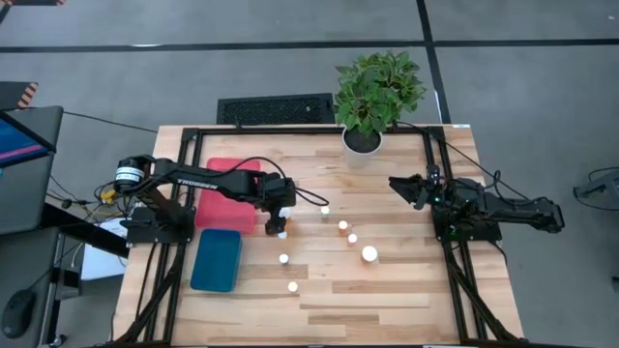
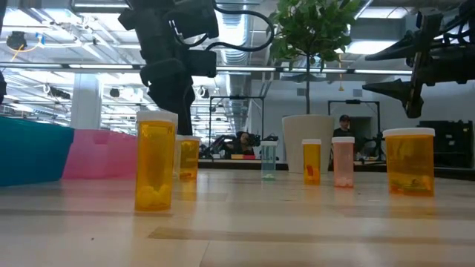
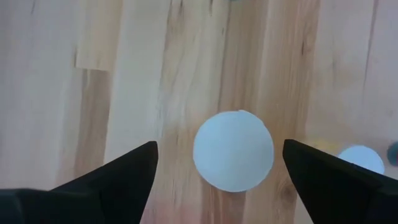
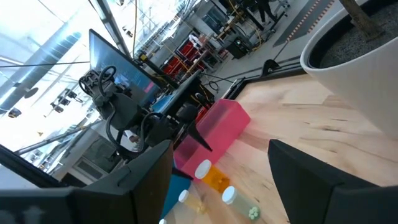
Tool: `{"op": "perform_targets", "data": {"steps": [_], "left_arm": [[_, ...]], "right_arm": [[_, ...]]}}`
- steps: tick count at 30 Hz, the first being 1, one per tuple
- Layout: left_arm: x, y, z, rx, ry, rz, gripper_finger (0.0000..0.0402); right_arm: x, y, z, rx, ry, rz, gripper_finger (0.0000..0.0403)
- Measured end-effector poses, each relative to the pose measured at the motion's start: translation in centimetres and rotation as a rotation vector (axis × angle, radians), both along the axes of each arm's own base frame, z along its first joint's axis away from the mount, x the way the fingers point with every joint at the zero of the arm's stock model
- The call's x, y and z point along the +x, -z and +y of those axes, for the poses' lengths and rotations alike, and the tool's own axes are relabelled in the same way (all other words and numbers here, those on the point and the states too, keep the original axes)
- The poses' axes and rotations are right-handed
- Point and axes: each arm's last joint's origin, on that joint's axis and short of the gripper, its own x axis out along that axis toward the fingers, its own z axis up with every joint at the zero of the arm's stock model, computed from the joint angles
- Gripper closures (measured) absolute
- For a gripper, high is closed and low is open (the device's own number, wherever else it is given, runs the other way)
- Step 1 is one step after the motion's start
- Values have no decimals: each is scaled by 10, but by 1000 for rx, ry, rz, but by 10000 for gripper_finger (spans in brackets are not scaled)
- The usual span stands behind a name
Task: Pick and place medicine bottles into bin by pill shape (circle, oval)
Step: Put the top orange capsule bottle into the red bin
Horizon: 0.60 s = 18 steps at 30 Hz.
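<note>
Several medicine bottles with white caps stand upright on their bases on the wooden table [image 1: 387,309]. My left gripper [image 1: 281,222] points steeply down over one bottle [image 1: 282,233]. In the left wrist view its white cap [image 3: 233,150] sits between the open fingers, with table showing on both sides. Other bottles [image 1: 343,225] [image 1: 369,253] [image 1: 293,286] stand toward the middle and near side. The pink bin [image 1: 224,193] and the blue bin [image 1: 216,259] lie at the left. My right gripper [image 1: 398,186] waits level and open at the right.
A potted plant [image 1: 366,137] stands at the far edge, middle. A dark frame [image 1: 440,193] runs round the table. In the low view a tall amber bottle [image 2: 156,162] stands close to the camera. People sit in the room beyond.
</note>
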Motion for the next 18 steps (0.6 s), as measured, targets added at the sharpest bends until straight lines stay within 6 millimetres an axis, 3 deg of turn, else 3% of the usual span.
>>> {"op": "perform_targets", "data": {"steps": [18], "left_arm": [[2, -1, -1, -7, 81, -21, 66]], "right_arm": [[0, 3, 0, 3, 0, 31, 127]]}}
